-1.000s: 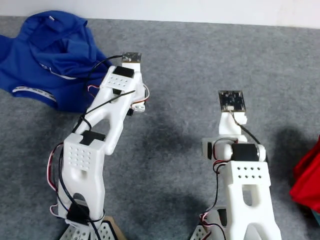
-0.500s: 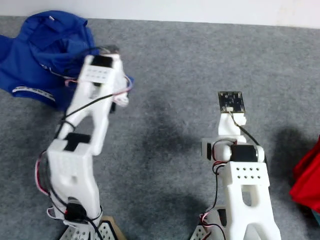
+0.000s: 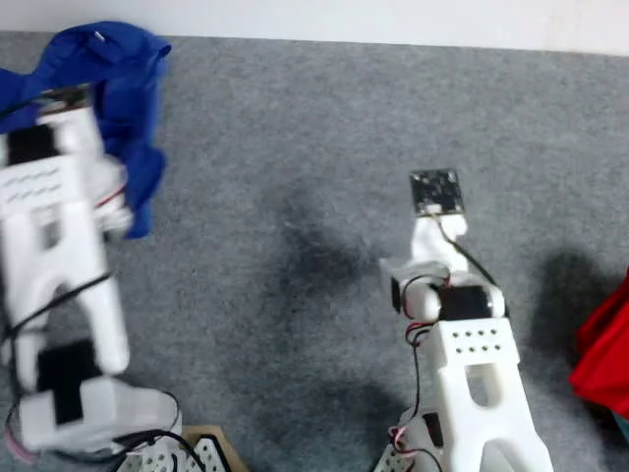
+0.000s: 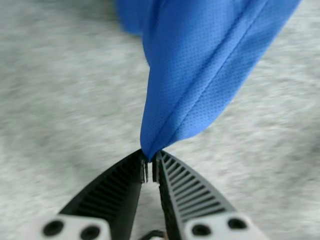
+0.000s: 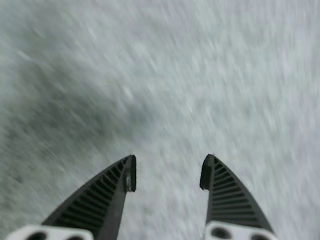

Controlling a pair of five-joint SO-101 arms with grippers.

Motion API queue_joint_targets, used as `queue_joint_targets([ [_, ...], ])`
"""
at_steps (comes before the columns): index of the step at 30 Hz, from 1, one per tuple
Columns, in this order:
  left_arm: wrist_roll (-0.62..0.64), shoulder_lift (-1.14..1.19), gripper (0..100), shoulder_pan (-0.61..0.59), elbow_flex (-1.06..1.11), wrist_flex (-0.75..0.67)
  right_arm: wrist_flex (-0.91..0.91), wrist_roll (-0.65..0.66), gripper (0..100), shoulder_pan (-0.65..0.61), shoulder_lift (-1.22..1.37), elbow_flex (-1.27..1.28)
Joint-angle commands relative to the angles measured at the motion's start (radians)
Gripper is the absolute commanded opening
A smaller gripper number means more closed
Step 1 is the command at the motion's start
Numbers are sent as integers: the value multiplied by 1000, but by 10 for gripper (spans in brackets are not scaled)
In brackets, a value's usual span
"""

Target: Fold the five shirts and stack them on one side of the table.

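The left claw (image 4: 150, 169) is pinched shut on an edge of the blue shirt (image 4: 200, 70), which trails from its tips — likely a hold for spreading it out. The right claw (image 5: 167, 172) stands apart over the grey surface (image 5: 200, 75), free to help.

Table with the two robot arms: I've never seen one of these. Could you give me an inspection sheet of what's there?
Surface: grey, felt-like table.
Job's things: blue shirt bunched at the far left corner; red shirt at the right edge, mostly cut off.
Clutter: corner of a tan board by the left arm's base.
End effectors: left end effector shut on a fold of the blue shirt; right end effector open above the table.
Cables: wires run along both arms; no snag seen.
Surroundings: white wall behind the table.
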Motion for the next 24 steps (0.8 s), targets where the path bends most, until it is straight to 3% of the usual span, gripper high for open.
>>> queue_joint_targets([
  [1,-157,-157,6,-173,104,20,-82,5,214,-76,77,-59],
  [9,-657,-481,5,-318,479,-48,-179,-80,214,-182,558,-398],
  [12,-755,-677,5,-355,625,-143,-183,-77,214,-237,734,-550],
  [17,-776,-1052,6,-476,906,-354,-183,-72,214,-346,990,-834],
  [21,-647,-1293,7,-615,1138,-509,-177,-77,214,-395,1161,-1070],
  [24,-551,-1408,7,-685,1253,-549,-153,-78,214,-415,1257,-1219],
])
